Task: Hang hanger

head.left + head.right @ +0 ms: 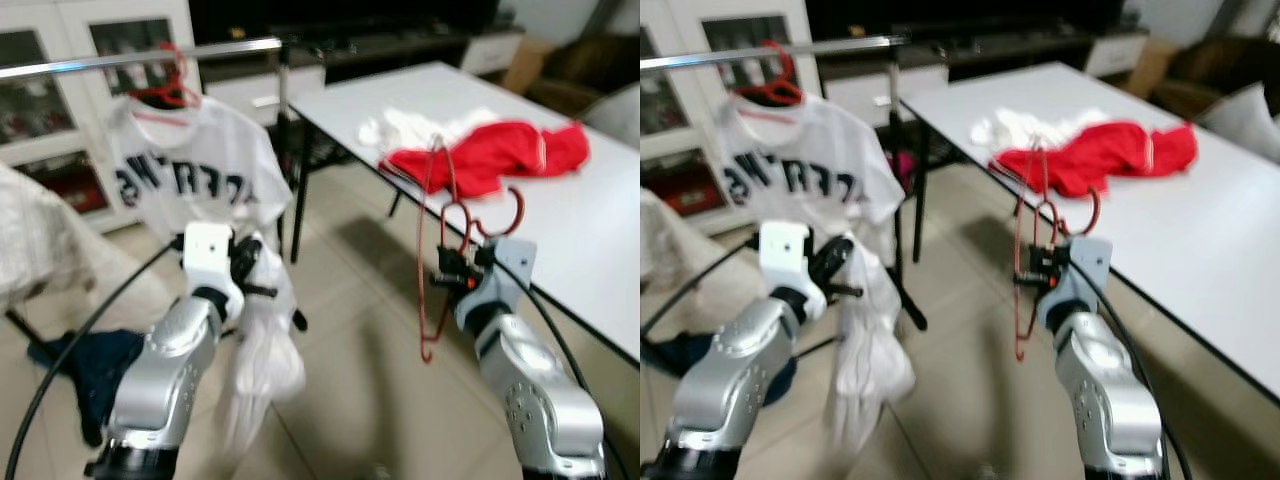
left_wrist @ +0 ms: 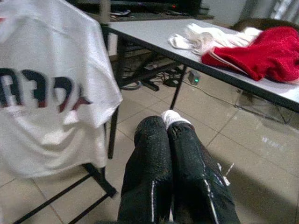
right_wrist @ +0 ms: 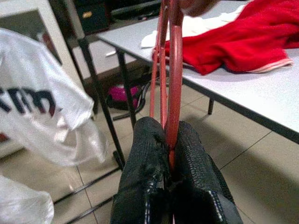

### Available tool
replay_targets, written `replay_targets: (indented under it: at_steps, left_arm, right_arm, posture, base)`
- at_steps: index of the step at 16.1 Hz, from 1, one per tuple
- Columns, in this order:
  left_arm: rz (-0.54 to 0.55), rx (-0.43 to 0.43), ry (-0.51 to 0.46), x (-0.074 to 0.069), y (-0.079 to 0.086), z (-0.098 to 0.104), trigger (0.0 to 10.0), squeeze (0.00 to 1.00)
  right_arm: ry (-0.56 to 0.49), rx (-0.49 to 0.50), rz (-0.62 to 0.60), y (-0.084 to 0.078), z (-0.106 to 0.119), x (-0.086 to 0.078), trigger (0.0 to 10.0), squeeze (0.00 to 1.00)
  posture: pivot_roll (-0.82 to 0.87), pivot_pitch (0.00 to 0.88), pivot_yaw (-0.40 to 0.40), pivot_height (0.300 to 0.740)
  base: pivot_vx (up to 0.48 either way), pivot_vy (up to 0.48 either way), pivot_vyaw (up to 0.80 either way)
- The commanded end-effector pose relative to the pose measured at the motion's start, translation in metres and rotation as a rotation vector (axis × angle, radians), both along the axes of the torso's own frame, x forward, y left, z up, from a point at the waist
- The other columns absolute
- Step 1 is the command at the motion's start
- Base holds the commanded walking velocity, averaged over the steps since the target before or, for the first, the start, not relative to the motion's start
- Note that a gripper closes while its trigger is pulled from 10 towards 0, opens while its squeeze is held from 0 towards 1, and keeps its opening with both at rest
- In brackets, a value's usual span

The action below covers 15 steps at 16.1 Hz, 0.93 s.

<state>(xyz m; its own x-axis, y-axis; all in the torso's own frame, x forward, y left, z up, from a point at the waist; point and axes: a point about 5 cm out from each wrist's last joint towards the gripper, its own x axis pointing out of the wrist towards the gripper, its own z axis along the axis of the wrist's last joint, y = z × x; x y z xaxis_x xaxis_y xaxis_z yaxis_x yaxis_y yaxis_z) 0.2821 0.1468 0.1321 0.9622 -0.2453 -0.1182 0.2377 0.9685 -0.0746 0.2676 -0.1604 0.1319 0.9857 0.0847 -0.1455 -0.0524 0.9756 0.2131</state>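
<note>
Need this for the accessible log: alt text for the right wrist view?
The right gripper is shut on a red hanger that rises out of frame. Behind it, a red garment lies on a white table; a white jersey hangs beside the table, above a tiled floor.

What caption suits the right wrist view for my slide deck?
Right claw shut on a red hanger, beside a table holding red clothing.

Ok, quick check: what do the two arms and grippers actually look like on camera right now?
Both arms are rounded silver shells with small screw holes. The left gripper sits on a white boxy wrist block, the right gripper on a grey one with an orange-red spot. Each has two textured black fingers. Black cables loop from both wrists.
</note>
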Motion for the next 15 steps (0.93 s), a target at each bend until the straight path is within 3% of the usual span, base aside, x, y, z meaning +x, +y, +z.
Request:
replay_targets:
  at_steps: [1, 8, 15]
  left_arm:
    - [-0.041, -0.005, -0.030, 0.0011, -0.0106, 0.0064, 10.0, 0.00]
    - [-0.042, 0.011, -0.031, 0.0016, -0.0111, 0.0058, 10.0, 0.00]
    - [-0.046, 0.007, -0.054, 0.0016, -0.0115, 0.0088, 10.0, 0.00]
  right_arm:
    - [-0.001, -0.004, -0.040, -0.0091, -0.0002, -0.0020, 10.0, 0.00]
    - [0.060, -0.083, -0.086, -0.0157, -0.0076, -0.0032, 10.0, 0.00]
    - [0.067, -0.076, -0.065, -0.0129, -0.0085, -0.0030, 10.0, 0.00]
  posture:
    - [-0.08, 0.000, -0.007, 0.740]
    - [-0.08, 0.000, -0.003, 0.740]
    - [-0.09, 0.000, -0.005, 0.740]
  base:
    - [0.000, 0.000, -0.79]
    - [0.000, 0.000, -0.78]
    - [0.000, 0.000, -0.77]
